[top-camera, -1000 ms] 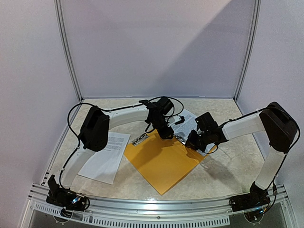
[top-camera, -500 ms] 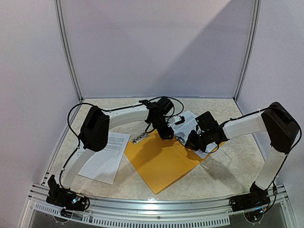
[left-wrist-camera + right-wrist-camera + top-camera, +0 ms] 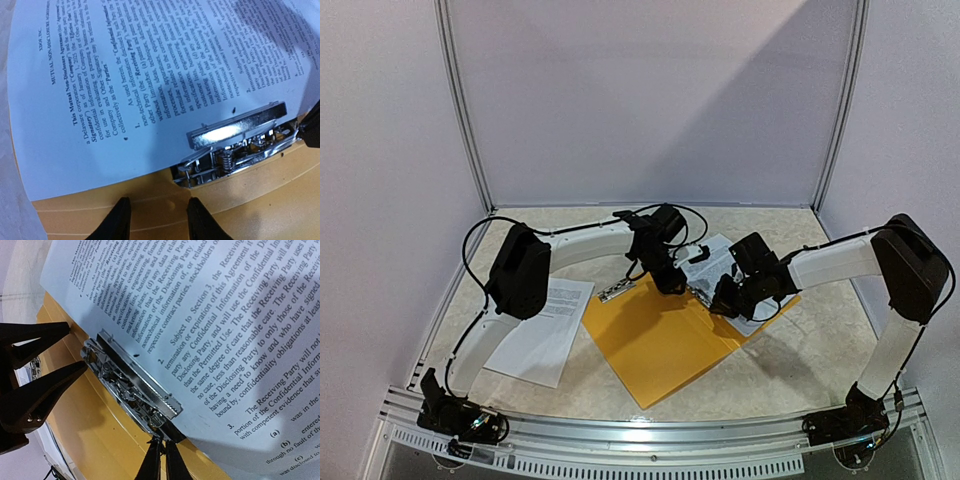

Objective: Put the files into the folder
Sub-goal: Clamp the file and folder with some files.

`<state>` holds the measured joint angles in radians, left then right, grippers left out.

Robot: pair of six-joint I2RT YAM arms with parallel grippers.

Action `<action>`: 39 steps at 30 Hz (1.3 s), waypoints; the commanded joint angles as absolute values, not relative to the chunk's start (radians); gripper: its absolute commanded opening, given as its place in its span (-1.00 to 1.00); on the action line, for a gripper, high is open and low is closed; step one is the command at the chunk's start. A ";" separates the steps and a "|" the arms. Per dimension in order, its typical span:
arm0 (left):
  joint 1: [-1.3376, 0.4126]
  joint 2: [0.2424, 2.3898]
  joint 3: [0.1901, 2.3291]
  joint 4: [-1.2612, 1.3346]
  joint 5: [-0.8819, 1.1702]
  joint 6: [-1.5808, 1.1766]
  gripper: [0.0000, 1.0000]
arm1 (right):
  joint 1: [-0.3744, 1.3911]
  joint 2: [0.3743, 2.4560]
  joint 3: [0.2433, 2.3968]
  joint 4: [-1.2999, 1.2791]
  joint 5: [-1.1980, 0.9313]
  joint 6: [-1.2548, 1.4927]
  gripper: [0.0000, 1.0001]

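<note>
The orange-yellow folder (image 3: 665,340) lies open in the middle of the table. A printed sheet (image 3: 712,258) lies across its far edge, its edge under the metal clip (image 3: 235,127). A second printed sheet (image 3: 542,328) lies on the table at the left. My left gripper (image 3: 670,281) is open and empty, its fingertips (image 3: 121,220) just above the folder's inside (image 3: 250,200) beside the clip. My right gripper (image 3: 725,300) is shut, its tips (image 3: 152,460) pinching the near end of the clip (image 3: 135,385) next to the sheet (image 3: 225,315).
A second metal clip (image 3: 616,291) sits at the folder's far left corner. The left arm's forearm hangs over the loose sheet. Enclosure walls stand close on the left, back and right, and a metal rail (image 3: 650,432) runs along the near edge.
The folder has slid and turned a little to the left, its near corner moving left. My right gripper has moved slightly left with the clip. The left gripper has stayed put.
</note>
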<state>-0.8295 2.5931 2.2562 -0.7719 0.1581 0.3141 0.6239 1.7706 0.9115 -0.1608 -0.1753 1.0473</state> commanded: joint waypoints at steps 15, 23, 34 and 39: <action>-0.841 2.665 2.237 -0.878 0.144 0.327 -0.18 | 0.635 1.763 0.946 -0.321 -0.175 1.025 -0.86; -0.841 2.663 2.235 -0.877 0.144 0.328 -0.18 | 0.640 1.745 0.950 -0.302 -0.185 1.031 -0.82; -0.841 2.663 2.234 -0.874 0.144 0.328 -0.18 | 0.653 1.659 0.945 -0.413 -0.156 1.051 -0.75; -0.841 2.668 2.250 -0.902 0.152 0.341 -0.16 | 0.669 1.588 1.008 -0.539 -0.087 1.001 -0.61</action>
